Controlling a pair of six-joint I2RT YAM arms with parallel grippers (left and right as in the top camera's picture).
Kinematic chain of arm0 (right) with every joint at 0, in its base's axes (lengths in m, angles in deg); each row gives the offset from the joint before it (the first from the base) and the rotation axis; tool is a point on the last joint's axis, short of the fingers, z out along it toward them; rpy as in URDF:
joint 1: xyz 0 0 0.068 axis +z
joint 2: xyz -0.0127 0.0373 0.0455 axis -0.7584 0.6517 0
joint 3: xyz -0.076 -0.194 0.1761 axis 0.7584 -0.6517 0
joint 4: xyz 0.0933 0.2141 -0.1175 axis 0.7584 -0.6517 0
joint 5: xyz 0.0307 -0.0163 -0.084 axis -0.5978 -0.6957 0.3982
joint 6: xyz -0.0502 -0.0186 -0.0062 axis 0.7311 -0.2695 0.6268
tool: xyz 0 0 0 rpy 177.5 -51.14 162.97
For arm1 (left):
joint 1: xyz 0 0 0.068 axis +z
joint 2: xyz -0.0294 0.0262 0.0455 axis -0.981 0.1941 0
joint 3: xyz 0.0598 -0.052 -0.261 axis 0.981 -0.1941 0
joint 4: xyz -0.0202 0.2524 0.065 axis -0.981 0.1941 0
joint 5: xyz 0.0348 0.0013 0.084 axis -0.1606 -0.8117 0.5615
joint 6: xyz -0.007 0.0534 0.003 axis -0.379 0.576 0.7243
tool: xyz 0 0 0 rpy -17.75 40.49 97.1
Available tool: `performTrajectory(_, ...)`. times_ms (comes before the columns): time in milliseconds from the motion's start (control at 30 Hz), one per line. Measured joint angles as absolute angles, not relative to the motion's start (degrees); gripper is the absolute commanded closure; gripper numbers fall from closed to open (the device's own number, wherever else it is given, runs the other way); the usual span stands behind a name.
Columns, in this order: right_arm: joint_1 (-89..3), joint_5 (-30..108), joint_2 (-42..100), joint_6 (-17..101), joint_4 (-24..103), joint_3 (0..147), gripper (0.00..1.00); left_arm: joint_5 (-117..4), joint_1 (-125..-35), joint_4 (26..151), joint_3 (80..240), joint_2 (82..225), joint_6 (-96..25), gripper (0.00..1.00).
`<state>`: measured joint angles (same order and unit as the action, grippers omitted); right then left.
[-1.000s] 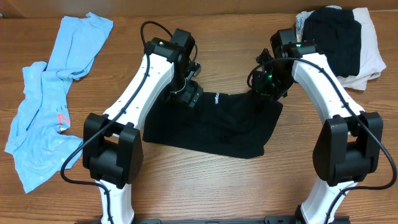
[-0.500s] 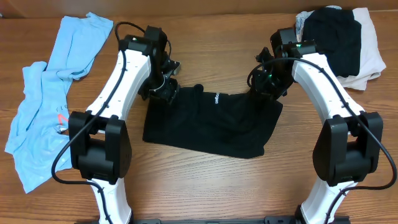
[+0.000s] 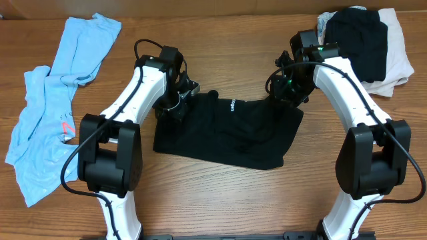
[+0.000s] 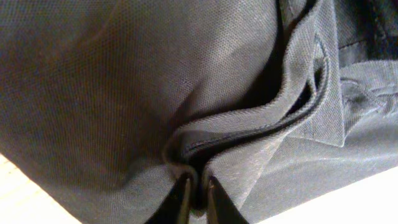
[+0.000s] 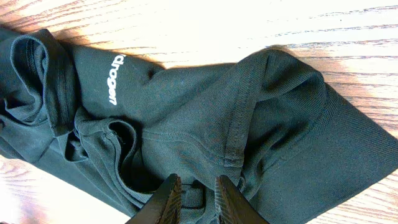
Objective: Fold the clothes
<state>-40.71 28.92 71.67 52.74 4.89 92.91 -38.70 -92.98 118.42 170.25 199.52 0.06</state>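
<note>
A black polo shirt [image 3: 227,133] with white lettering lies crumpled in the middle of the table. My left gripper [image 3: 175,107] sits at the shirt's upper left edge. In the left wrist view its fingers [image 4: 184,198] are pinched on a raised fold of the black shirt [image 4: 186,81]. My right gripper [image 3: 283,93] is at the shirt's upper right corner. In the right wrist view the right gripper [image 5: 198,194] hovers above the black shirt [image 5: 205,118] with nothing between its narrow-set fingers.
A light blue garment [image 3: 53,113] lies spread out at the far left. At the back right corner a folded black garment [image 3: 360,40] rests on a pale one [image 3: 402,60]. Bare wooden table [image 3: 227,200] runs along the front.
My left arm swung left from near the collar to the shirt's upper left edge, and its jaws closed from wide open onto a fold. The right arm stayed put.
</note>
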Motion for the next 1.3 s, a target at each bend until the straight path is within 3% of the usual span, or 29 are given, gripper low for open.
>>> performTrajectory(367,-40.7,29.1,71.7,52.7,5.3,92.9,0.78,-45.2,-94.3,120.6,170.3,199.5,0.5,0.96)
performTrajectory(700,-44.1,29.1,71.7,52.2,4.9,92.9,0.79,-49.2,-104.4,124.3,170.2,199.5,0.5,0.96)
performTrajectory(733,-44.7,29.1,71.7,52.1,5.0,92.9,0.79,-49.2,-105.5,124.3,170.2,199.5,0.5,0.85)
performTrajectory(767,-45.3,29.1,71.7,52.0,4.9,92.9,0.79,-49.2,-106.4,124.3,170.2,199.5,0.8,0.55)
performTrajectory(833,-46.7,29.1,71.7,51.9,4.7,92.9,0.79,-49.5,-107.8,124.3,170.2,199.5,0.7,0.21)
performTrajectory(867,-47.3,29.1,71.7,51.9,4.4,92.9,0.79,-49.8,-108.5,124.3,170.2,199.5,0.7,0.07)
performTrajectory(900,-47.9,29.1,71.7,51.9,3.8,92.9,0.79,-49.8,-108.9,124.3,170.2,199.5,0.7,0.0)
performTrajectory(933,-48.3,29.1,71.7,51.9,3.1,92.9,0.78,-49.9,-109.1,124.4,170.3,199.5,0.7,0.0)
performTrajectory(1033,-49.3,29.1,71.7,51.8,1.2,92.9,0.61,-49.9,-108.8,126.2,171.7,199.5,0.7,0.0)
performTrajectory(1100,-49.3,29.1,71.7,52.1,0.6,92.9,0.55,-49.7,-108.3,128.0,174.3,199.5,0.6,0.0)
performTrajectory(1300,-49.2,29.1,71.5,52.4,3.3,88.5,0.25,-45.4,-105.4,133.8,190.3,199.6,-0.4,0.0)
